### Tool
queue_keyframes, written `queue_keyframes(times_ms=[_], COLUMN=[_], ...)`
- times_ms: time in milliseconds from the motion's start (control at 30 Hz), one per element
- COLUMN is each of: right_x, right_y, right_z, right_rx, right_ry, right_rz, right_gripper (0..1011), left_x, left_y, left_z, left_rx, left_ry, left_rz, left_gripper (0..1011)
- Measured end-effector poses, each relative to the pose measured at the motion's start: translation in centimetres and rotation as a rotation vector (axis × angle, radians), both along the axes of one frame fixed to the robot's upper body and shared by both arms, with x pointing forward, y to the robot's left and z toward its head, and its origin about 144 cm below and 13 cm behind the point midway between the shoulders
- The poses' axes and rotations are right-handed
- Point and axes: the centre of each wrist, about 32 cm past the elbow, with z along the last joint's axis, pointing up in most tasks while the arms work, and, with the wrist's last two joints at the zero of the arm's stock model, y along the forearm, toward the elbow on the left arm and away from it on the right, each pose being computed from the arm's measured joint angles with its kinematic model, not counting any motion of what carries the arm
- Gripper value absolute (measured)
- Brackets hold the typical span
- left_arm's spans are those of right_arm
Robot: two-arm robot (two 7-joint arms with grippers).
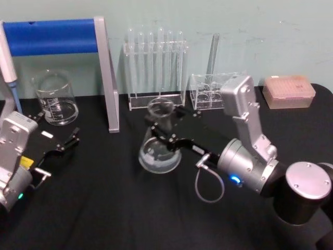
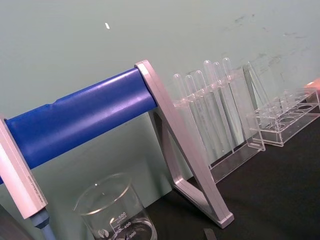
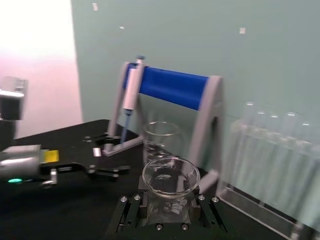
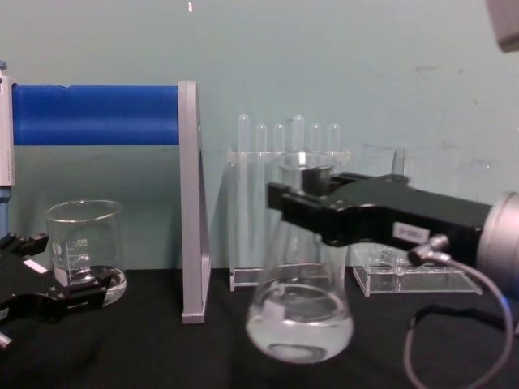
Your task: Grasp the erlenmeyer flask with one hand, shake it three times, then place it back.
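The grasp is made: the right claw [image 1: 165,125] is clamped across the narrow neck of the erlenmeyer flask [image 1: 159,153], one jaw on each side just under the flared rim. In the right wrist view the open mouth sits right between the jaws.

The flask is near the middle of the black desk [image 1: 104,208], in front of the clear test tube rack [image 1: 155,67] and well apart from the glass beaker [image 1: 54,99] at the far left. A shallow pool of clear liquid appears to lie in its bottom. From the chest view the wide base hangs low, close to the desk, but I cannot tell whether it rests on the surface or is just lifted off it.

My judgement is that the task is somewhere in its middle. The hold is secured, one moment cannot show how many of the three shakes are done, and setting the flask down and letting go are clearly left.

The flask stands roughly upright: its long axis runs near vertical, mouth up and round base down, with no marked tilt.

The left claw [image 1: 57,127] sits idle at the left edge of the desk near the beaker, jaws spread and gripping nothing.
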Motion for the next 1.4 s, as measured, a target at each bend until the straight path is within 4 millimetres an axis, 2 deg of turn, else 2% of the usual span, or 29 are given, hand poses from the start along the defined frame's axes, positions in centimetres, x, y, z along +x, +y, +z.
queue_keyframes(times_ms=[533, 1067, 1400], right_x=[1.2, 1.5, 1.5], right_y=[-4.0, -7.2, -6.6], right_z=[0.4, 0.5, 0.5], right_rx=[0.019, -0.013, -0.016], right_ry=[-0.017, -0.031, -0.026], right_rz=[-0.209, -0.332, -0.308], right_gripper=[456, 456, 456], left_x=[0.0, 0.0, 0.0], left_y=[0.0, 0.0, 0.0], left_z=[0.0, 0.0, 0.0], left_rx=[0.000, 0.000, 0.000], left_ry=[0.000, 0.000, 0.000], left_rz=[0.000, 0.000, 0.000], left_gripper=[1001, 1001, 1001])
